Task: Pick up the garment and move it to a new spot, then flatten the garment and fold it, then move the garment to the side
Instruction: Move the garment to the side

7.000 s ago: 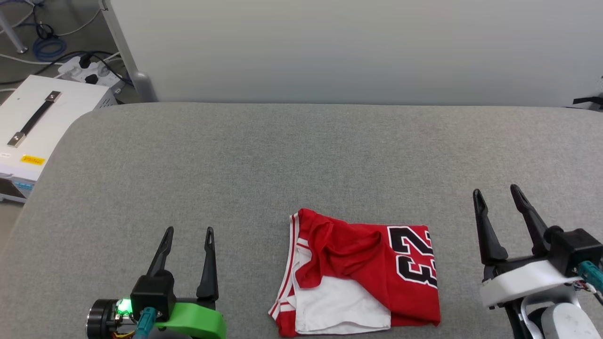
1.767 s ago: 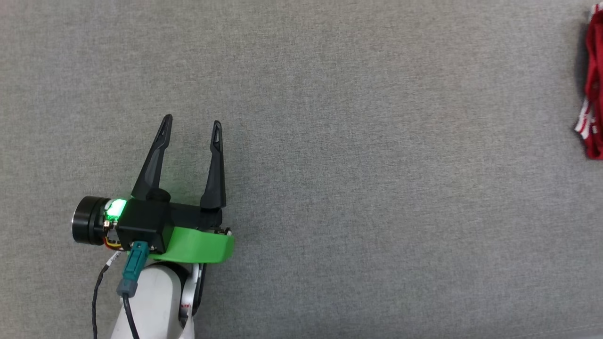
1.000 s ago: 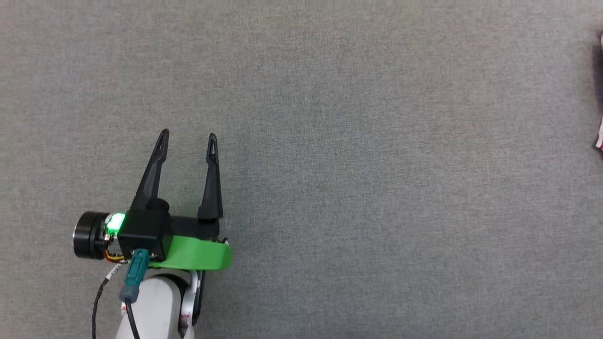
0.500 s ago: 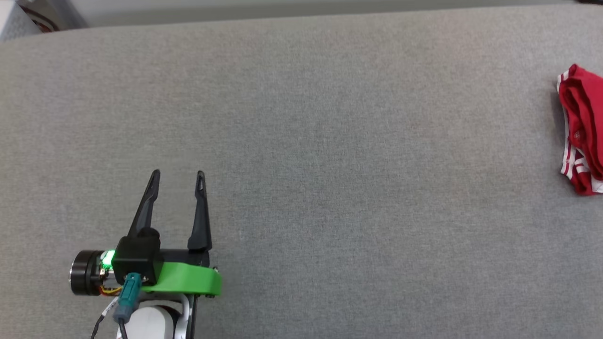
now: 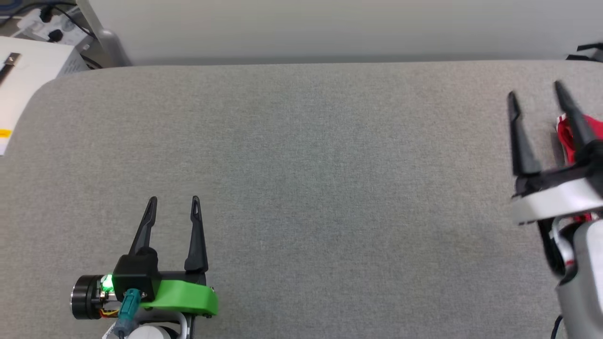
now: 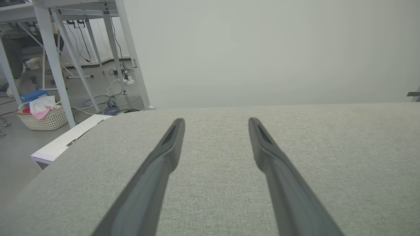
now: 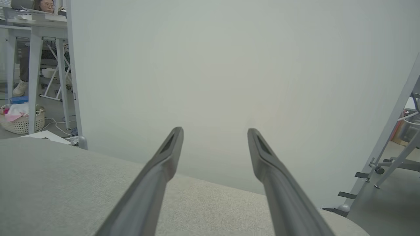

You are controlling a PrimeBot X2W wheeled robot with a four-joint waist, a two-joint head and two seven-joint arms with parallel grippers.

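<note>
Okay, head view first. The grey padded surface (image 5: 301, 165) takes up most of the picture. The left gripper (image 5: 173, 201) sits at the lower left with its fingers spread and nothing between them. The right gripper (image 5: 535, 92) is at the far right, also released and empty, and it's raised over the surface. The garment (image 5: 597, 129) shows as a sliver of red with a bit of white trim at the right edge, behind the right gripper's outer finger. It's mostly cut off, so I can't tell if it's folded or bunched. It lies well apart from the left gripper. A white box (image 5: 28, 80) sits off the surface at the upper left.

Left wrist view: the left gripper (image 6: 215, 121) has both fingers wide apart over bare grey fabric, gripping nothing. A basket (image 6: 42, 114) is on the floor at the left.

Right wrist view: the right gripper (image 7: 213, 129) is likewise open and empty. It points over the far edge of the surface at a pale wall panel (image 7: 229, 65), and a person (image 7: 42, 5) is seated at the top left.

Step, as a judgement: this looks like the move-to-the-side stage, with the garment off to the right and both claws free. If more work remains, the right arm is closest. It would need to tip down, get its fingers on the cloth and pinch a hem.
</note>
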